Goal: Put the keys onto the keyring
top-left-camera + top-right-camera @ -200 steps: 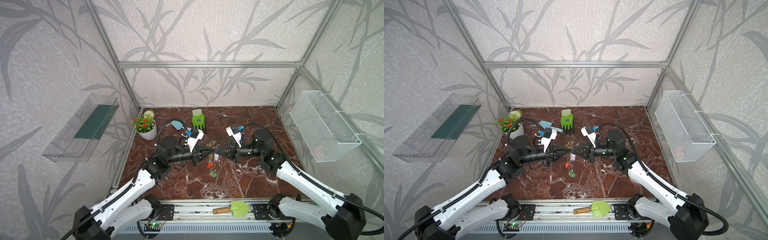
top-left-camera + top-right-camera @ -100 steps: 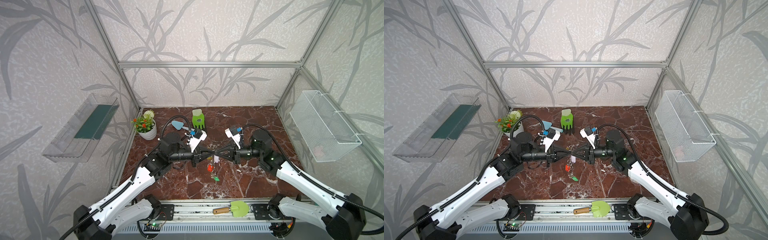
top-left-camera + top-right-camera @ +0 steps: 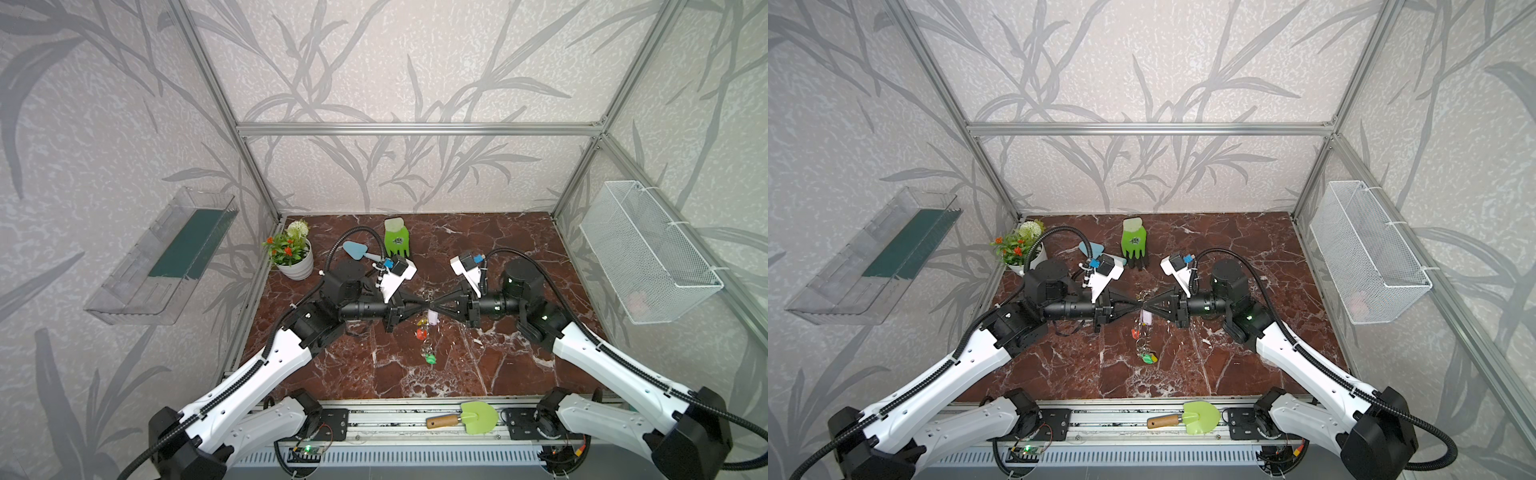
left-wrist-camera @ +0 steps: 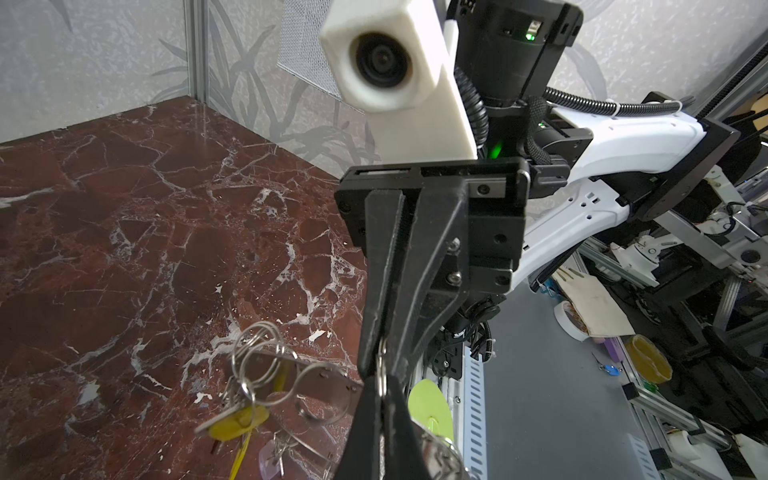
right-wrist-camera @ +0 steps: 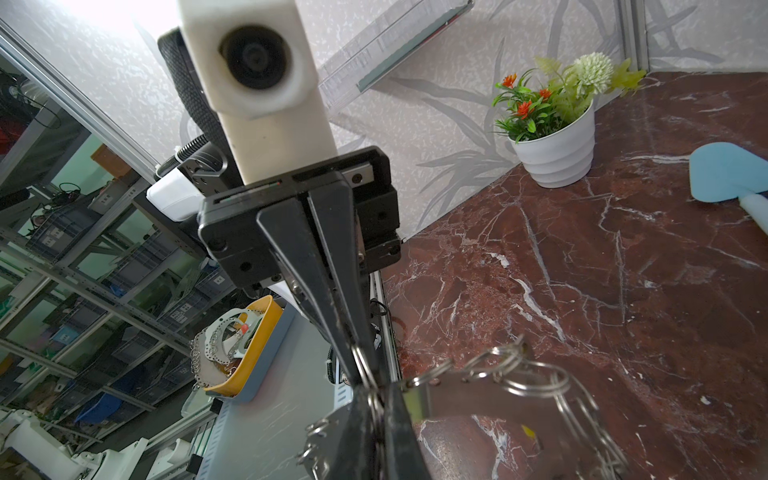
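While the green trowel [image 3: 478, 415] lies nearer you than the keyring [image 5: 457, 401], your trouble sits at the keyring itself. It hangs in the air above the surface [image 3: 498, 249], with the left claw [image 5: 365, 365] and right claw [image 4: 380, 361] both pinched fully shut on its rim, tip to tip. A yellow key tag [image 4: 239, 419] and a lilac key tag [image 3: 433, 319] dangle below it. Pull the arms apart or twist unevenly, and the thin metal will likely slip free and drop. Beyond the keyring lies a green glove [image 3: 397, 243].

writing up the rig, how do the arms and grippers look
White shells, black joints and ribbed black cables on the left arm and right arm. The left gripper and right gripper are black and tapered, under white camera blocks.
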Available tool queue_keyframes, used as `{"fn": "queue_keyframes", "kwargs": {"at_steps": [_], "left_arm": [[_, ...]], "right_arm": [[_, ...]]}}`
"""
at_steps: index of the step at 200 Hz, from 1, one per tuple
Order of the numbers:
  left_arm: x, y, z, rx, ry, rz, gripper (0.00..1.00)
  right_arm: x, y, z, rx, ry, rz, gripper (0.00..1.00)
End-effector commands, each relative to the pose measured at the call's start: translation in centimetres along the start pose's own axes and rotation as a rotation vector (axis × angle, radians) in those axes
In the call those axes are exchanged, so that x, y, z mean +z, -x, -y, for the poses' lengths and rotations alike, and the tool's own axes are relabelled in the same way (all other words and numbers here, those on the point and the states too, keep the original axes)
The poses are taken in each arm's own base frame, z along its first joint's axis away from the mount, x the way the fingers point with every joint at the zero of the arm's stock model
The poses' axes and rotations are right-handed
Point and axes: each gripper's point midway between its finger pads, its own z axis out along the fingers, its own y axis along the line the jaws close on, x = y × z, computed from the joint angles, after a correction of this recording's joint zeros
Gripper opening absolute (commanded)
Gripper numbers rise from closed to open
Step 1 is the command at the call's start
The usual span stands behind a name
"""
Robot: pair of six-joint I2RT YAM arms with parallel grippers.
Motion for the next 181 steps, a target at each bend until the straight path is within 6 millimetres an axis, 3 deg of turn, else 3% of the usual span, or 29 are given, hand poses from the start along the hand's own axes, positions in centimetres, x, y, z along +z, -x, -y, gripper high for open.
{"fn": "queue_keyframes", "kwargs": {"at_steps": [1,80,125,156,181], "left_arm": [[-1.3,3.0,1.7,0.058,-0.021,0.141,0.0],[-3.9,5.6,3.0,0.068,-0.024,0.364,0.0],[-4.4,6.6,3.5,0.065,-0.054,0.436,0.0],[-4.3,6.8,3.5,0.062,-0.066,0.455,0.0],[-4.1,6.9,3.6,0.062,-0.083,0.467,0.0]], "right_arm": [[-0.4,1.0,-0.7,-0.061,-0.009,0.037,0.03],[0.0,0.6,-0.6,-0.037,0.021,0.024,0.13],[0.4,0.7,-0.4,-0.023,0.043,0.025,0.12],[0.6,1.0,-0.5,-0.024,0.058,0.033,0.0],[0.9,1.1,-0.6,-0.02,0.076,0.029,0.0]]}}
